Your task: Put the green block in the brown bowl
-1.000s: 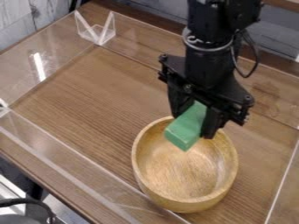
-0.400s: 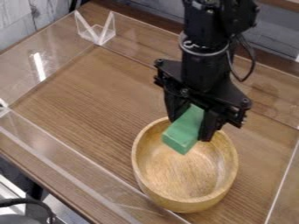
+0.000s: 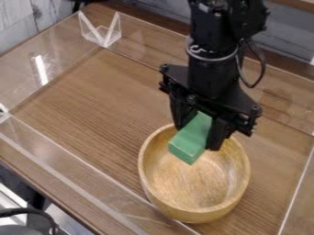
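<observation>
In the one camera view I have, I see the gripper (image 3: pixel 204 133) pointing straight down over the brown bowl (image 3: pixel 196 174), its jaws pinched on the green block (image 3: pixel 190 143), which hangs tilted between them with its lower end toward seven o'clock. The block is in the air, above the bowl's hollow and nearer the rim at eleven o'clock than the middle; I cannot tell how far it clears the bottom. The bowl sits on the wooden table (image 3: pixel 98 92) at about five o'clock in the picture, with a clear plastic wall (image 3: pixel 73 174) running along the near edge and a small clear stand (image 3: pixel 101 29) far off at eleven o'clock. My judgement is that carrying is done and letting go is what remains. The risk I watch for is the release: because the block hangs slanted and off centre, it could strike the inner slope near the rim, bounce or slide, and end up leaning on the edge or tipping out onto the table. If I lower too far first, the block's low corner could jam on the wood and shove the bowl.
</observation>
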Tool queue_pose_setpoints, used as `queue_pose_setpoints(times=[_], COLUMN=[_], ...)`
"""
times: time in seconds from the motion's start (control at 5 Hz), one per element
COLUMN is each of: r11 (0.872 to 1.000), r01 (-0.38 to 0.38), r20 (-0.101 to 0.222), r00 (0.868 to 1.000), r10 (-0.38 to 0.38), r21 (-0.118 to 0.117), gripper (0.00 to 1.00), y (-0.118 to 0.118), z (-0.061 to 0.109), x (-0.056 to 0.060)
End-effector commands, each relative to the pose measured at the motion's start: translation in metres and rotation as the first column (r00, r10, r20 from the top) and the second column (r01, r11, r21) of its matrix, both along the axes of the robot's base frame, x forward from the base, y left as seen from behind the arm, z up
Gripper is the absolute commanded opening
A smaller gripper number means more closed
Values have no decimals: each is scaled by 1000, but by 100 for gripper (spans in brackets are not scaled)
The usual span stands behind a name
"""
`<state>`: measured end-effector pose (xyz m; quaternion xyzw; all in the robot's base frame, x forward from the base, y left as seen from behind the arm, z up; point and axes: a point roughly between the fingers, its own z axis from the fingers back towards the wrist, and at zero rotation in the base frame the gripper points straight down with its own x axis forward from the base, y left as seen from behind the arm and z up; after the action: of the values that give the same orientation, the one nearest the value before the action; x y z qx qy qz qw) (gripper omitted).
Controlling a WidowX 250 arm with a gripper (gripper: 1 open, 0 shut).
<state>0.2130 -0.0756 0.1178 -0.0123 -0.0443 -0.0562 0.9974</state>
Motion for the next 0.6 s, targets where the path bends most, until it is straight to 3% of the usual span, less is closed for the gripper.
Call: queue_pose_setpoints(times=[0.0,0.4], r11=[1000,1000], r01=[5,-7], r20=[45,43], r00=[999,999], r10=[-4,8], r21=[-16,-21], gripper=[0,0], y=[-2,-3], z=[11,11], x=[2,0])
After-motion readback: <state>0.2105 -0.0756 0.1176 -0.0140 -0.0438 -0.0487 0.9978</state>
